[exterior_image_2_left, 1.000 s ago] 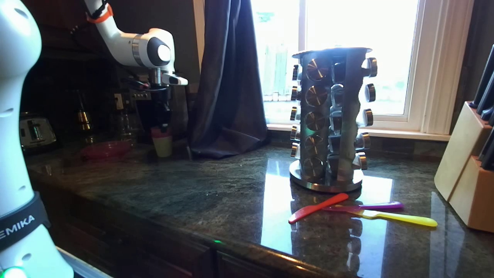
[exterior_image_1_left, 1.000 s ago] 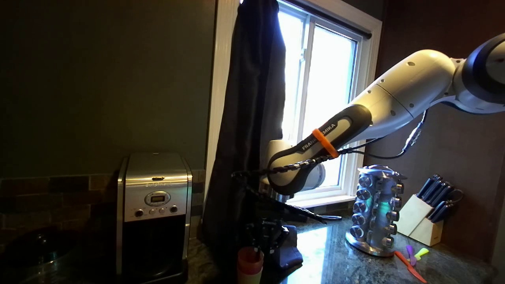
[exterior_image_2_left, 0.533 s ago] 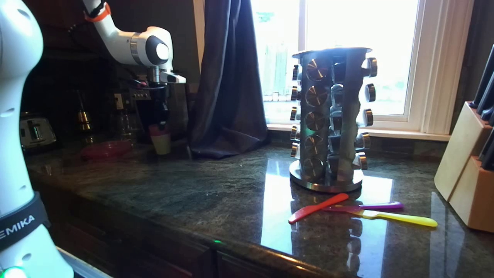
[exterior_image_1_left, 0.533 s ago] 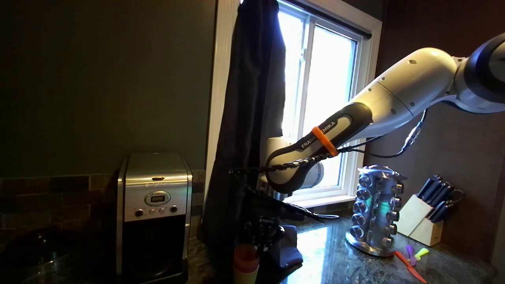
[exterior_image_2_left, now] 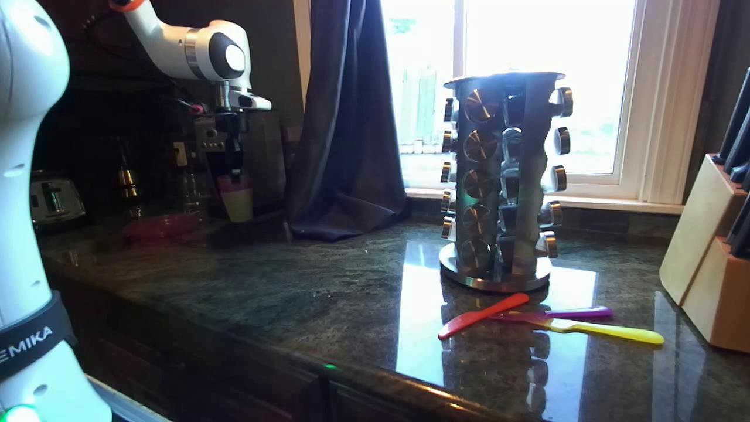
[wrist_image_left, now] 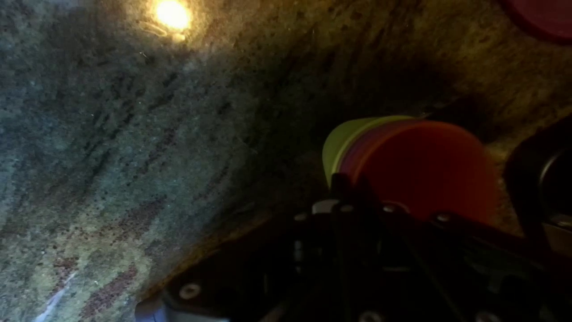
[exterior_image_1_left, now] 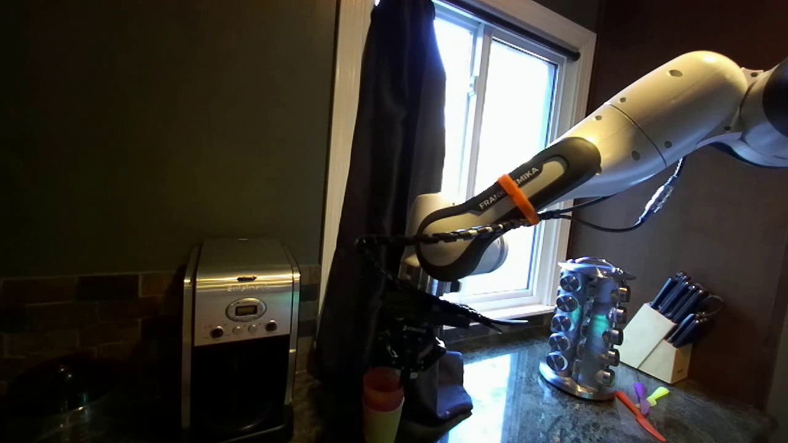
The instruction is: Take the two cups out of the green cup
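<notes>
The orange-red cup (wrist_image_left: pixel 429 174) sits nested with a purple cup (wrist_image_left: pixel 348 160) inside the light yellow-green cup (wrist_image_left: pixel 342 138). The stack also shows in both exterior views, with the orange-red cup (exterior_image_1_left: pixel 383 384) on top and the green cup (exterior_image_2_left: pixel 238 206) below. It hangs tilted, its base raised off the counter. My gripper (wrist_image_left: pixel 353 183) is shut on the near-left rims, one finger inside the orange-red cup and one outside the purple rim. I cannot tell whether the green rim is also pinched. The gripper (exterior_image_2_left: pixel 236 174) points down over the stack.
A steel coffee maker (exterior_image_1_left: pixel 246 320) stands close behind the cups. A dark curtain (exterior_image_2_left: pixel 351 146) hangs beside them. A red plate (exterior_image_2_left: pixel 161 227) lies on the counter nearby. A spice rack (exterior_image_2_left: pixel 480 187), plastic knives (exterior_image_2_left: pixel 586 328) and a knife block (exterior_image_2_left: pixel 712 258) stand farther off.
My gripper has risen. The whole cup stack, green cup included, has lifted and tilted with it.
</notes>
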